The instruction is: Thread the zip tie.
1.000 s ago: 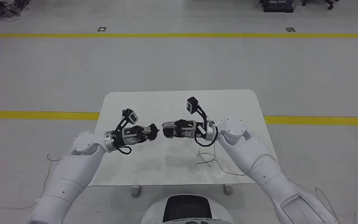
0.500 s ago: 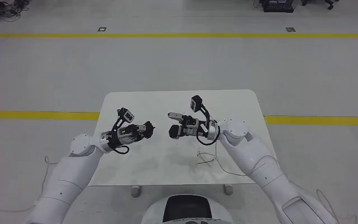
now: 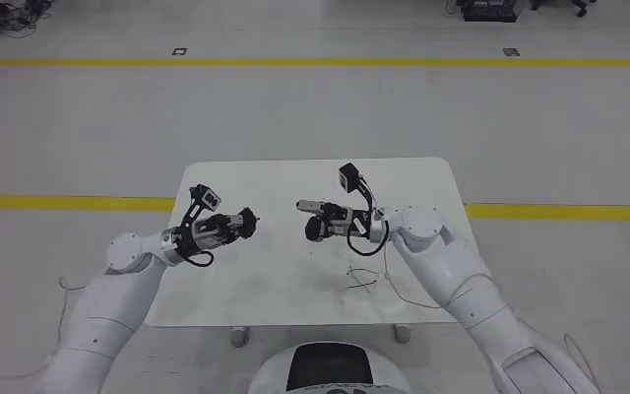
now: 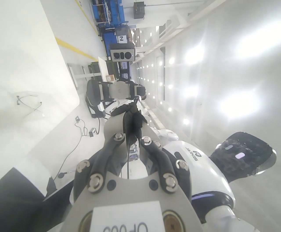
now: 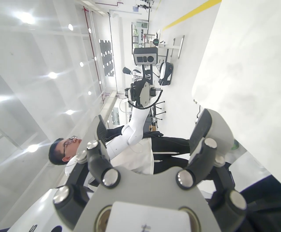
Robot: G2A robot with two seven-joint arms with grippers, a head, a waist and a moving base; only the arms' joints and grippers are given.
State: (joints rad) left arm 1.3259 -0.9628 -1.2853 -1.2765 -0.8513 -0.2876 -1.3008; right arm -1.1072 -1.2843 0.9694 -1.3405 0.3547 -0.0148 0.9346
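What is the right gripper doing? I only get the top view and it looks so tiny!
Observer: The right wrist view shows the right gripper wide open, holding nothing.
Operator: And the left one? Did it drop its thing too?
Observer: No. In the left wrist view the left gripper is shut on a thin black zip tie that runs back toward its palm.

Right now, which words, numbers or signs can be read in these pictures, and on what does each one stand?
"N": white sign on the blue rack in the room behind, left wrist view.
Left wrist label: upside down, cut off by the picture's edge, not fully readable.
Right wrist label: cut off, unreadable.
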